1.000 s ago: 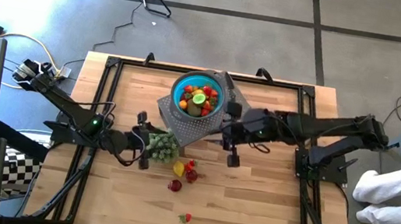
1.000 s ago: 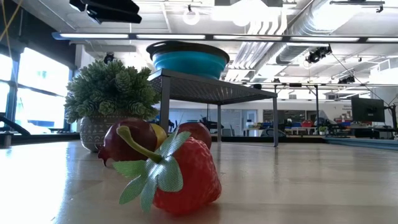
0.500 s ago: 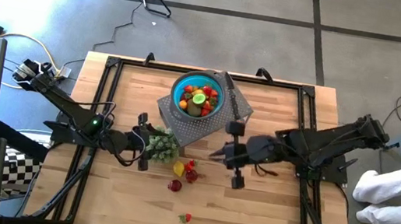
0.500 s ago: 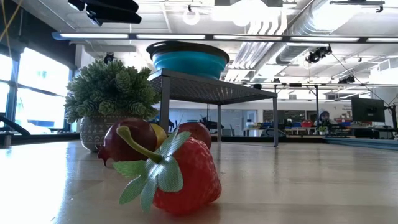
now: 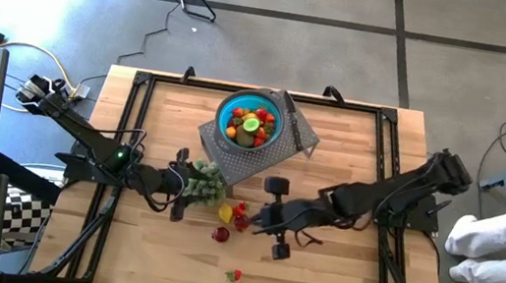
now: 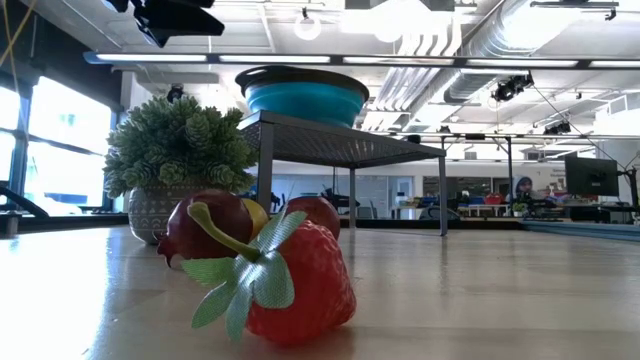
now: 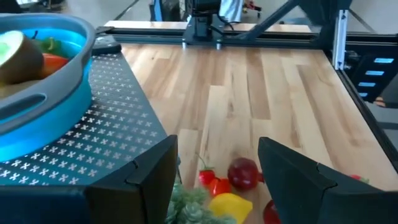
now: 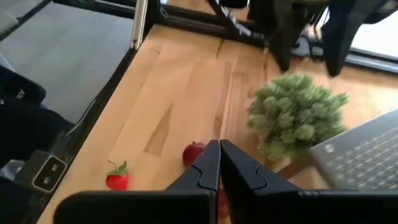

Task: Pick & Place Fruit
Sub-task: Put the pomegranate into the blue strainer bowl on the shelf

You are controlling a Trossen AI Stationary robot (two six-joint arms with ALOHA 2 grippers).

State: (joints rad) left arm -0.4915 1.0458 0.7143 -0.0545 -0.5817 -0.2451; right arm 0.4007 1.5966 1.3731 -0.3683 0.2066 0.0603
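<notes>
**Right claw pressed together above the loose fruit**

Nearest the front edge of the table point(image 5: 332, 282), a lone strawberry point(image 5: 234, 276) lies by itself, well apart from the rest; the low view shows it lying on its side with green leaves. Just behind it sits a small cluster of fruit point(image 5: 232, 220): a dark red piece point(image 5: 220, 234), a yellow piece point(image 5: 225, 213) and a couple of red ones point(image 5: 240, 219), all resting on the wood.

Just to the right of that cluster hangs the right gripper point(image 5: 257, 224), its arm stretched high across the table from the right side. Its two fingers point(image 8: 208, 163) are pressed together with nothing between them, pointing toward the dark red piece.

On the other side of the cluster is the left gripper point(image 5: 180, 183), beside a small potted plant point(image 5: 205, 183). Its fingers point(image 7: 149, 171) stand apart and hold nothing.

Farther back, a grey perforated stand point(image 5: 231, 158) carries a blue bowl point(image 5: 272, 136) filled with more fruit point(image 5: 249, 126) in red, orange, lime green and brownish green. A black-handled knife point(image 5: 293, 125) lies on the stand just beside the bowl.

At the far right edge a person's white trouser legs show.
</notes>
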